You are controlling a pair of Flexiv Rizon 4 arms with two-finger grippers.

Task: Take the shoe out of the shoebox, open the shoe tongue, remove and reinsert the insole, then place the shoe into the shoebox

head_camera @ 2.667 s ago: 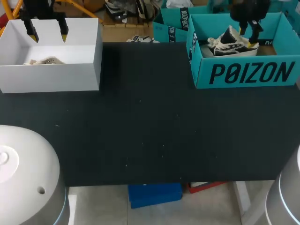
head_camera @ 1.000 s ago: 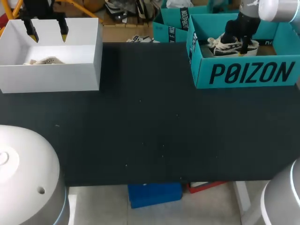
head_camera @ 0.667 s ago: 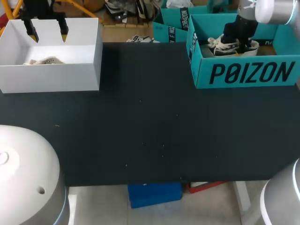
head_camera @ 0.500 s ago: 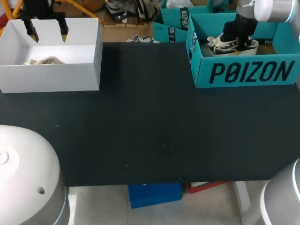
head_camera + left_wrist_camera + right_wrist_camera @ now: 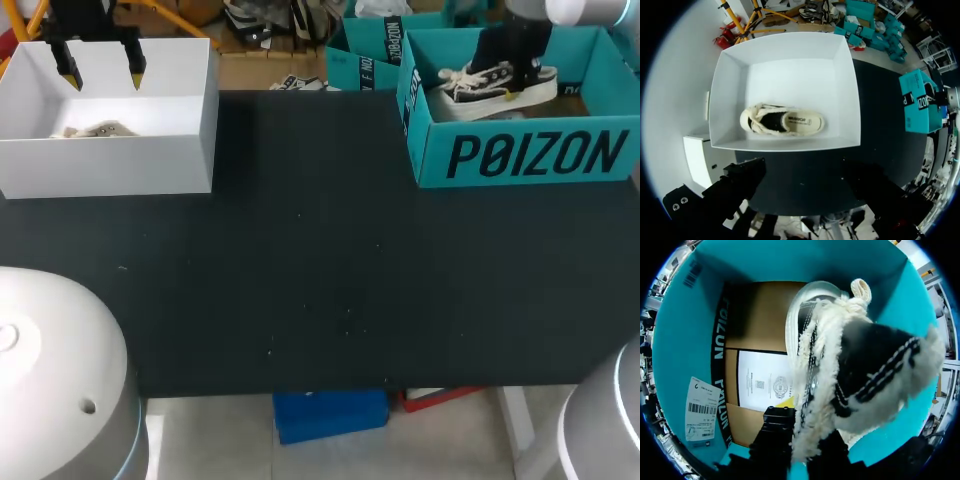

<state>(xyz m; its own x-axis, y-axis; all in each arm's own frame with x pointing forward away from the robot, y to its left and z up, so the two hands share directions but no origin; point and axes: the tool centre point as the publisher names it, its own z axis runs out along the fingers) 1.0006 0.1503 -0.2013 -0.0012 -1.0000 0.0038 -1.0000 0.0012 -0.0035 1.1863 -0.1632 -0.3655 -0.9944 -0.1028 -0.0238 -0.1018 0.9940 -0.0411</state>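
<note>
A black-and-white sneaker point(image 5: 495, 85) with a fleecy lining hangs tilted above the floor of the teal shoebox point(image 5: 520, 155) at the table's back right. My right gripper point(image 5: 510, 62) is shut on its collar from above. In the right wrist view the sneaker point(image 5: 860, 365) fills the space ahead of the gripper point(image 5: 802, 432), with the teal shoebox floor point(image 5: 760, 315) below it. My left gripper point(image 5: 101, 72) hangs open over the white box point(image 5: 110, 165) at the back left. A second sneaker point(image 5: 782, 121) sits upright in that white box point(image 5: 785, 65).
A printed paper sheet point(image 5: 762, 385) lies on the teal box's cardboard bottom. More teal boxes point(image 5: 370, 50) stand behind the table's far edge. The dark tabletop point(image 5: 320, 270) stretches between the two boxes.
My right gripper went down into the teal box, shut on the sneaker's collar and began to lift it; the sneaker now tilts. The left arm has kept still.
</note>
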